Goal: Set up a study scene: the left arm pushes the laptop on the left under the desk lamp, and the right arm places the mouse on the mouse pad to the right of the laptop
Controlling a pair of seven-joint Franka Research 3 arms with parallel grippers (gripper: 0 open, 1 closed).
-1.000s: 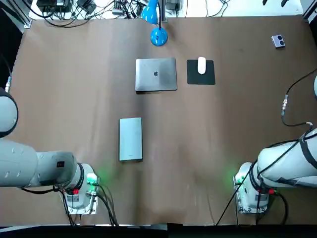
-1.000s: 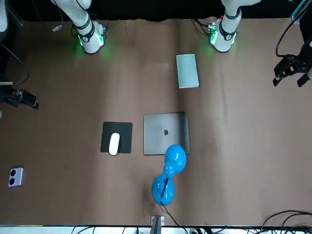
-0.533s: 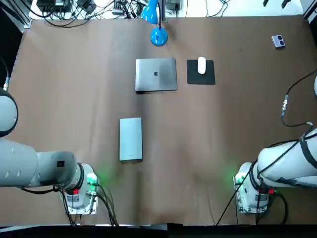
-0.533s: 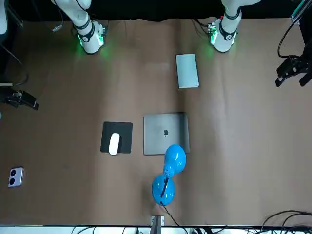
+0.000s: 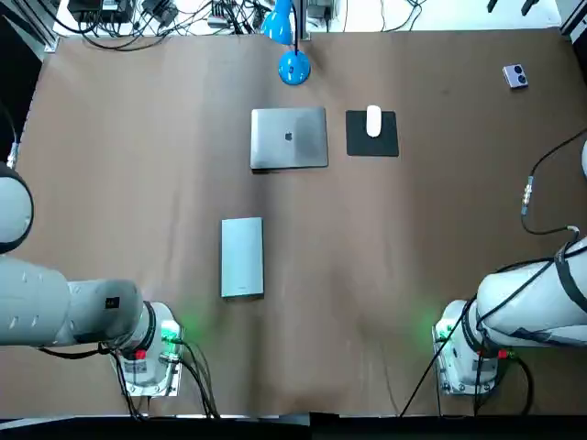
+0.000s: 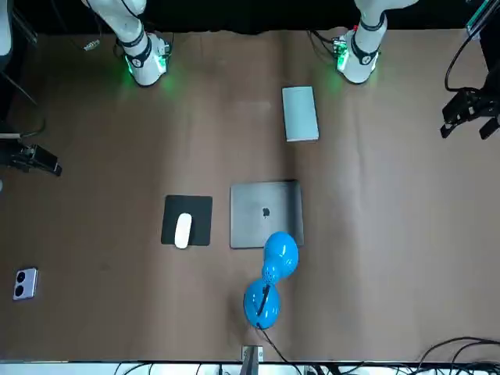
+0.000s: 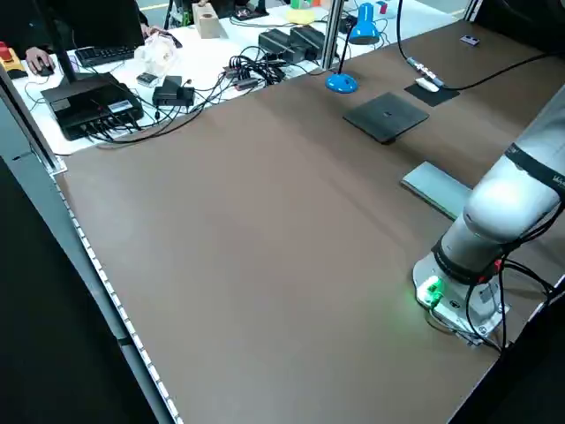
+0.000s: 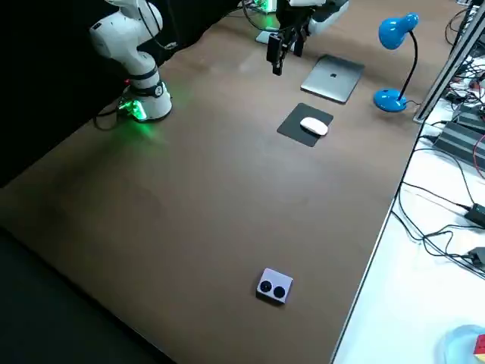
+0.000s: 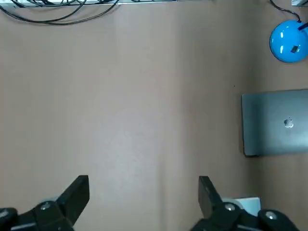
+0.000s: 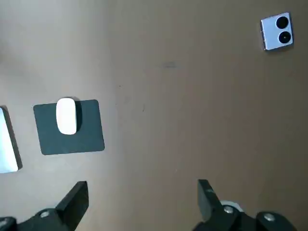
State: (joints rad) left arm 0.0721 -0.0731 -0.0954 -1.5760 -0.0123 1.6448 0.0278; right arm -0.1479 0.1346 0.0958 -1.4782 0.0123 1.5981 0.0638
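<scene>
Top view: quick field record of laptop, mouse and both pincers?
laptop: closed, just in front of the lamp base
mouse: on the mouse pad, right of the laptop
left pincer: open, empty, off at the table left side
right pincer: open, empty, off at the table's right side
other: grey slab nearer the robot; phone at far right corner

We see the closed silver-grey laptop (image 5: 289,137) lying flat, lid up, just in front of the blue desk lamp (image 5: 293,68), whose head leans toward it. Just beside the laptop on its right lies the black square mouse pad (image 5: 385,144), apart from it, with the white oval mouse (image 5: 373,121) resting on the pad's far half.
</scene>
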